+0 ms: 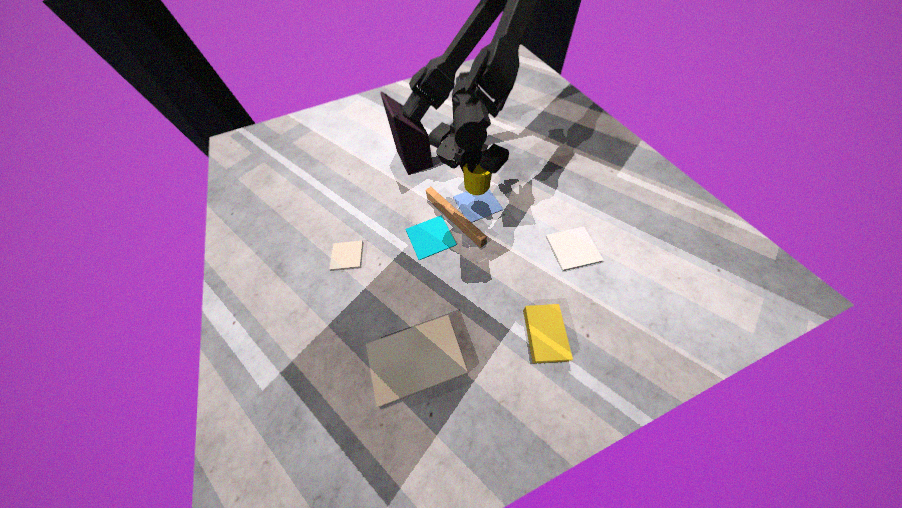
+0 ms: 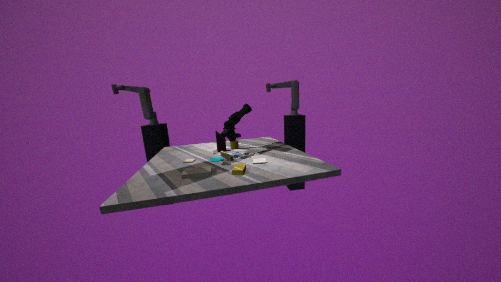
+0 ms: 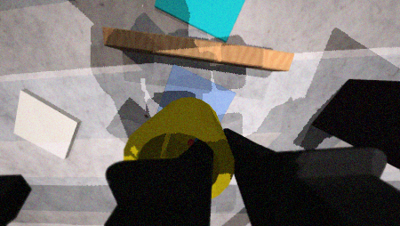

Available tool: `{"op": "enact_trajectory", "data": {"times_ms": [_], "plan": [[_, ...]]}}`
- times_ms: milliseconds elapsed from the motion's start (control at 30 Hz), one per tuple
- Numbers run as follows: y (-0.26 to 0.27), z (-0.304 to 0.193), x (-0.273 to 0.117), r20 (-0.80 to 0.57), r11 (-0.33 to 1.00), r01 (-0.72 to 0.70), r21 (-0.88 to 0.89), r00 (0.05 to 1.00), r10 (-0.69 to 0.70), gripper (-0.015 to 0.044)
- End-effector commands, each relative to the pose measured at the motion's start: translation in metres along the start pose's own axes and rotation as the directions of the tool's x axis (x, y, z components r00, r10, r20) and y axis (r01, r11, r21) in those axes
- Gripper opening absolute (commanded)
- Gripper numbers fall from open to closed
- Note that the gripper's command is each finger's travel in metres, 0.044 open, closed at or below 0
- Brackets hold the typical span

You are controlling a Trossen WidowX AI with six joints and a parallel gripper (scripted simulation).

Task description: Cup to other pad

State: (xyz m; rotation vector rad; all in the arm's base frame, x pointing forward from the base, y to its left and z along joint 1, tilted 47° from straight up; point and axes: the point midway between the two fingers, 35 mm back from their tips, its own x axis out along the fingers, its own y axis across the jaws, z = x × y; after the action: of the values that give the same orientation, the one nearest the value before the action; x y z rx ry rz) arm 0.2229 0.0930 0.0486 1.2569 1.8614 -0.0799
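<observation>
The tool [image 3: 218, 149] grips the yellow cup [image 3: 180, 133] by its rim, one finger inside, holding it upright above the blue pad [image 1: 477, 205] so the marbles stay in.

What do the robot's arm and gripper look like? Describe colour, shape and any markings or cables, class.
The arm is matte black to dark grey, built of blocky, angular links joined by rounded housings. The gripper has two flat, wedge-shaped black fingers that taper toward their tips. No markings, labels or loose cables can be made out in any view.
</observation>
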Motion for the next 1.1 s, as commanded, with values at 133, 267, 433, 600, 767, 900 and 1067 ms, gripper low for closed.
{"op": "enact_trajectory", "data": {"times_ms": [133,267,433,600,767,900,1067], "plan": [[0.000,0.000,0.000,0.000,1.000,-0.001,0.004,1.000,0.001,0.0000],[-0.001,0.003,0.000,0.001,1.000,-0.001,0.003,1.000,0.001,0.0000],[-0.002,0.012,0.000,0.003,1.000,-0.001,0.001,1.000,0.001,0.0000],[-0.004,0.021,-0.001,0.004,1.000,-0.001,-0.001,1.000,0.001,0.0000],[-0.006,0.029,-0.001,0.005,1.000,0.000,-0.003,1.000,0.000,0.0000],[-0.007,0.036,-0.001,0.006,1.000,0.000,-0.004,1.000,0.000,0.0000],[-0.009,0.045,-0.002,0.007,1.000,0.000,-0.005,1.000,0.000,0.0000]]}}
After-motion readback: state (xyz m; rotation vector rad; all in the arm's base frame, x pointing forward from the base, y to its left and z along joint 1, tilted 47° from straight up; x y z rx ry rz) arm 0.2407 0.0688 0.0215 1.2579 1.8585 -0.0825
